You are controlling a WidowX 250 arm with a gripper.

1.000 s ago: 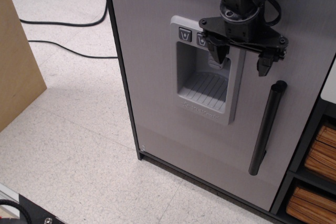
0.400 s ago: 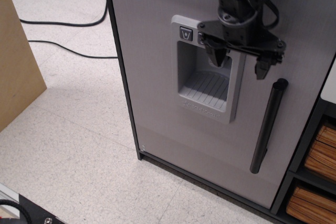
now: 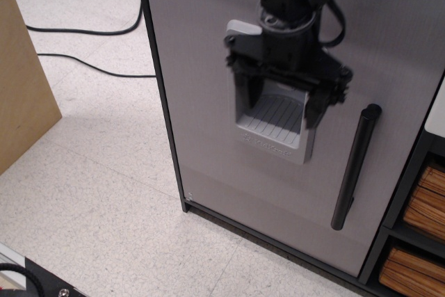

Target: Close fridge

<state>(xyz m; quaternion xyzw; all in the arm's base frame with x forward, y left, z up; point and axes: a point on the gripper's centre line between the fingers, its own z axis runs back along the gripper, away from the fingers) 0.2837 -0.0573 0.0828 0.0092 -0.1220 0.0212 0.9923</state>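
The gripper (image 3: 281, 102) hangs with fingers (image 3: 245, 93) spread wide and empty in front of the dispenser panel (image 3: 274, 119) on the fridge (image 3: 201, 102) door, left of the handle (image 3: 354, 168).

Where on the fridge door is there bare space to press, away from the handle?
Bare door left of the dispenser panel and below it, above the bottom edge. Crowded: the gripper covers the panel; the handle stands right.

Gripper (image 3: 281, 106) lower, leftward, seemingly nearer camera.
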